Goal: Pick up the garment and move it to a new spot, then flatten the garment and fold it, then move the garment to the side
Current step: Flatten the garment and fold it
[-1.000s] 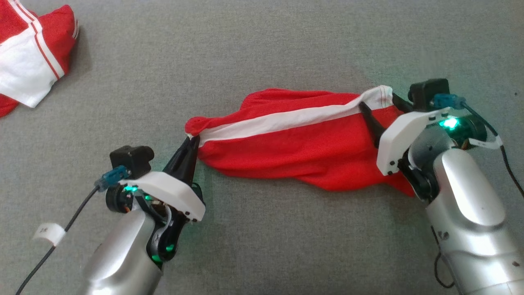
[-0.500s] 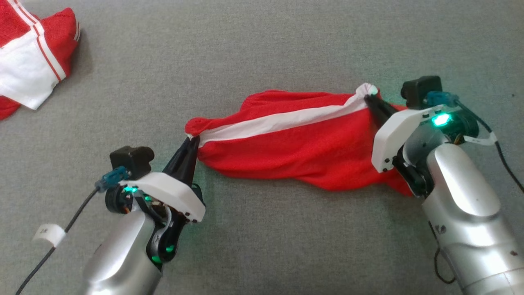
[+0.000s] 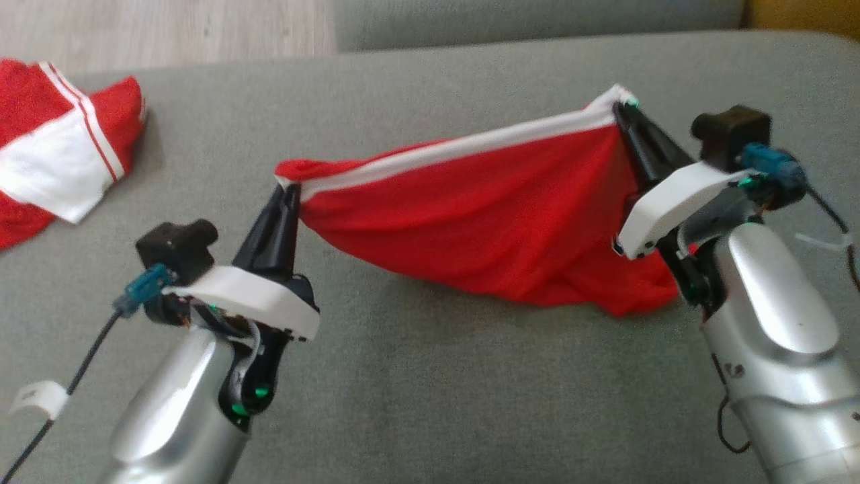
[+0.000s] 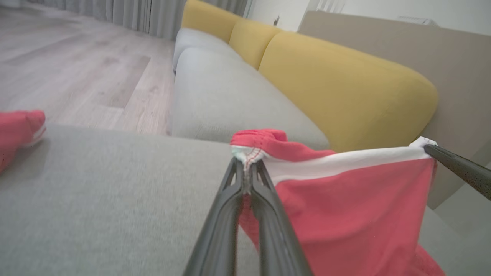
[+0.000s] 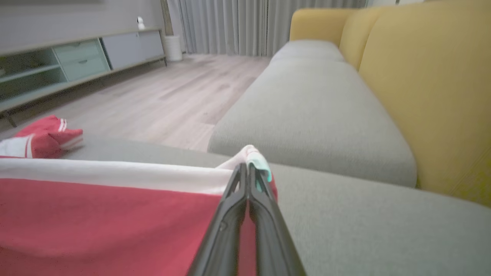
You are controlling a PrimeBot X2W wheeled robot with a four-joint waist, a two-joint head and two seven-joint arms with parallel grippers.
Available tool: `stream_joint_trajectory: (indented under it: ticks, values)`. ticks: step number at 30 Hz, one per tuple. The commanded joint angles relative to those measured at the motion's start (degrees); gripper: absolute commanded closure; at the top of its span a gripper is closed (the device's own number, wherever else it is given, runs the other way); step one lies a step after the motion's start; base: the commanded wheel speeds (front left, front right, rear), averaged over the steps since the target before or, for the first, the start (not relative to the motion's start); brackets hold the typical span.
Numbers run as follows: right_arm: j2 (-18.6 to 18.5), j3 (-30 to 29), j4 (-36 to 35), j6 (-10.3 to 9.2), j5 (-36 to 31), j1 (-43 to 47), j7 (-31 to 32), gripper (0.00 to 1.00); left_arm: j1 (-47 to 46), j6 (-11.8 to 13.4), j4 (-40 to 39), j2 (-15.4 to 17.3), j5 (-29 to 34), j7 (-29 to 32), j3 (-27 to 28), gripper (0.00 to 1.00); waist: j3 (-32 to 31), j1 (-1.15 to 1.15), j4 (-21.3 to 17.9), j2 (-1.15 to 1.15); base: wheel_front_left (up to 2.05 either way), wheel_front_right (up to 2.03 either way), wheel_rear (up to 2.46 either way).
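The garment (image 3: 484,215) is red with a white band along its top edge and hangs stretched between my two grippers above the grey cushion. My left gripper (image 3: 290,189) is shut on its left corner, seen up close in the left wrist view (image 4: 247,165). At the right corner my right gripper (image 3: 621,109) is shut on the white band, as the right wrist view (image 5: 246,167) shows. The garment's lower right part (image 3: 631,296) still rests bunched on the cushion.
A second red and white garment (image 3: 54,161) lies at the far left of the grey cushion (image 3: 416,390). Wooden floor (image 3: 168,33) lies beyond the cushion's far edge. A grey sofa seat (image 5: 314,107) with yellow backrests (image 5: 429,84) stands ahead.
My right gripper closed on the garment's right corner. Both grippers have since lifted the top edge off the cushion, and the head camera has tilted up.
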Motion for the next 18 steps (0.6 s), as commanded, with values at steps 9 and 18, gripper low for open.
stream_joint_trajectory:
  ticks: [9,18]
  values:
    - [-1.2,-3.7,-18.9,0.43,0.3,3.7,1.7,1.00,-3.5,3.1,-15.1,5.7,1.8,2.4,4.3,1.00,-10.3,0.01,-2.1,0.00,0.00,0.00,0.00]
    - [-1.3,-8.4,-37.2,0.43,-2.1,6.9,10.0,1.00,-10.5,4.8,-27.0,8.2,1.9,10.5,4.5,1.00,-11.9,0.01,-2.5,0.00,0.00,0.00,0.00]
